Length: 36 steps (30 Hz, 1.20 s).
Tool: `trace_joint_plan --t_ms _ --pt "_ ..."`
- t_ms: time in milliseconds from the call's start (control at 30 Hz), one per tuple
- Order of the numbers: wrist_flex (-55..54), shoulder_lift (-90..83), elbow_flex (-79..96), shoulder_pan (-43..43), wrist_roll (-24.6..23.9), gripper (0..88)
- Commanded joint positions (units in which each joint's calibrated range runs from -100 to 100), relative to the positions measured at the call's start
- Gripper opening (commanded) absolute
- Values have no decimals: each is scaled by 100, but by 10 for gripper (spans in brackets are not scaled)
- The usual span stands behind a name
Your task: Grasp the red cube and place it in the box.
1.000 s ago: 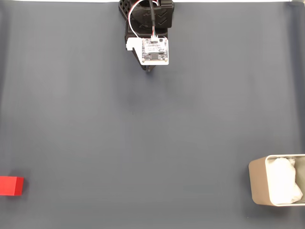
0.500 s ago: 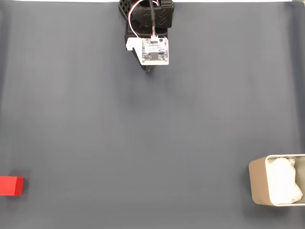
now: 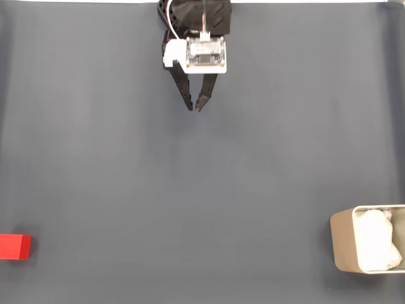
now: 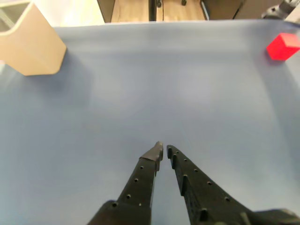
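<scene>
The red cube point(image 3: 15, 246) lies at the far left edge of the dark grey mat in the fixed view, and at the upper right point(image 4: 282, 46) in the wrist view. The beige box point(image 3: 342, 248) with white wrinkly lining sits at the lower right edge; its corner point(image 4: 33, 43) shows at the wrist view's upper left. My gripper point(image 3: 194, 109) hangs near the top centre, far from both. Its black fingers point(image 4: 164, 149) taper to nearly touching tips, shut with nothing between them.
The dark grey mat point(image 3: 202, 190) spans the whole table between cube and box. The arm's base point(image 3: 196, 12) stands at the top edge. Beyond the mat's far edge in the wrist view lies a wooden floor point(image 4: 136, 9).
The wrist has tipped up and brought the fingertips slightly farther from the top edge, so the two black fingers now stick out below the white board. Cube and box have not moved.
</scene>
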Motion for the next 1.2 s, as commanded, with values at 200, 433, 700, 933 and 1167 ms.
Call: trace_joint_plan --t_ms 200,433,700,933,1167 --pt "79 2258 -3567 -37 83 0" --pt "726 3090 -4671 55 225 0" --pt "1202 3861 -5565 240 186 0" --pt "1177 4338 -5994 559 200 0" --pt "874 4780 -6313 1113 239 1"
